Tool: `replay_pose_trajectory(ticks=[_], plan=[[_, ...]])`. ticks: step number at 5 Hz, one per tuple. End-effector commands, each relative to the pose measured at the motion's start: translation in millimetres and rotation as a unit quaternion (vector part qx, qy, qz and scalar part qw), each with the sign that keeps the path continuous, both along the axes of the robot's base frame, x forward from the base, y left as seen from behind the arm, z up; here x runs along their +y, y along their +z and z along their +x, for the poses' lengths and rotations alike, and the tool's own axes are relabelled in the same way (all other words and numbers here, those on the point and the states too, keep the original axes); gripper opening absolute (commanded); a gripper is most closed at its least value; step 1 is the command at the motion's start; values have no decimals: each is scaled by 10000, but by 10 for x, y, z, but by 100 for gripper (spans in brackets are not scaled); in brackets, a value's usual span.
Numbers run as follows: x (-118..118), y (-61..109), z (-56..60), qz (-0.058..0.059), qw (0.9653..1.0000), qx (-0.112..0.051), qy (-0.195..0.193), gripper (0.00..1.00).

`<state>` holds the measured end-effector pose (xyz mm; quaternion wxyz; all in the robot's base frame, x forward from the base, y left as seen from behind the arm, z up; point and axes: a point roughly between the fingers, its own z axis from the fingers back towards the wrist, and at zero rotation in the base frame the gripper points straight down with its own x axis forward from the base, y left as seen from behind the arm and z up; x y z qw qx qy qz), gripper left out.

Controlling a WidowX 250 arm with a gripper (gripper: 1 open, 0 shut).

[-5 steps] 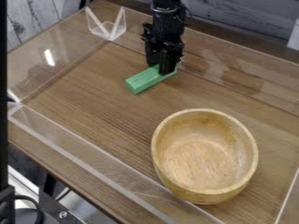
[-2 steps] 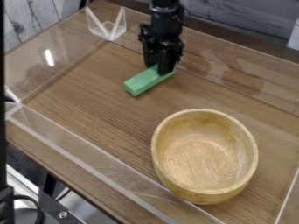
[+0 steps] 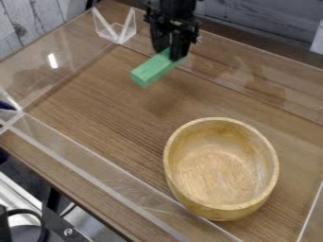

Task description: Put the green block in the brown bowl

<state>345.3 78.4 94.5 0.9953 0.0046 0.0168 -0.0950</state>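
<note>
Wooden counter (image 3: 89, 113) with brown plank grain, clear angular plastic-like object (image 3: 115, 25) near its far edge, transparent strip (image 3: 108, 177) running diagonally along the near left side, coiled black cable (image 3: 25, 216) at lower left, partly cut off

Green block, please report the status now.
Black gripper closed on green rectangular block, raised off table. Brown wooden bowl empty, nothing visible in the way.

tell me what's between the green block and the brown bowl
Only bare wooden tabletop shows between the green block and the brown bowl, seen in the camera view.
</note>
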Motion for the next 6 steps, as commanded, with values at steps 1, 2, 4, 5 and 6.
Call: replay_pose_trajectory(ticks=[1, 2, 4, 5, 6], plan=[[-196, 400, -56, 38, 9987, -480, -152, 0], [-499, 535, -153, -53, 9979, -525, -384, 0], [-1080, 480, -415, -169, 9955, -423, -837, 0], [-1187, 473, -509, -209, 9948, -397, -910, 0], [-1278, 467, -589, -237, 9944, -366, -961, 0]])
